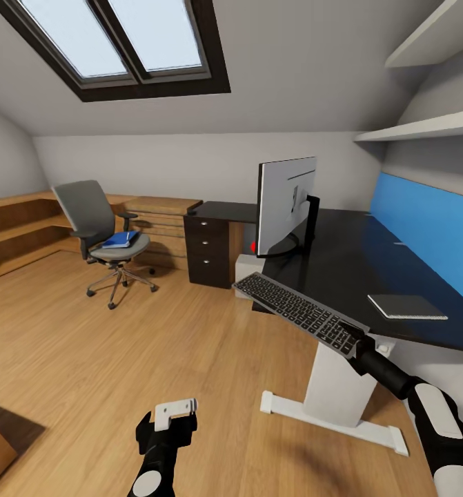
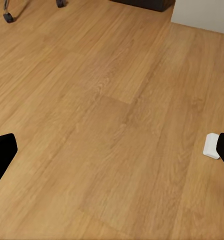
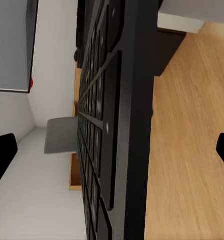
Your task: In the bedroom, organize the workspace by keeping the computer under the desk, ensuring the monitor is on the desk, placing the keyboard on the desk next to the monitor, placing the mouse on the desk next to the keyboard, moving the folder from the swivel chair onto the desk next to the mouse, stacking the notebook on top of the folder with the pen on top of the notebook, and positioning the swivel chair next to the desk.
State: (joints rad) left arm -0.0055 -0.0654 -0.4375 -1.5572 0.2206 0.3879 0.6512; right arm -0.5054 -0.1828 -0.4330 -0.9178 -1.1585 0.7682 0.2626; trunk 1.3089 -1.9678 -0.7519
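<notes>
right jaws (image 1: 361, 339) spread wide around keyboard (image 1: 297, 312), jutting over counter (image 1: 341, 262) front edge, near monitor (image 1: 286, 206) | left jaws (image 1: 165, 424) spread wide, empty, low over floor (image 1: 121, 345) | folder (image 1: 121, 239) on swivel chair (image 1: 103, 235), well apart from counter | notebook (image 1: 406, 306) flat on counter

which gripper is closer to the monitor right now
Right. The right gripper is open around the keyboard at the desk edge, in front of the monitor. The left gripper hangs low over the floor, farther away.
</notes>
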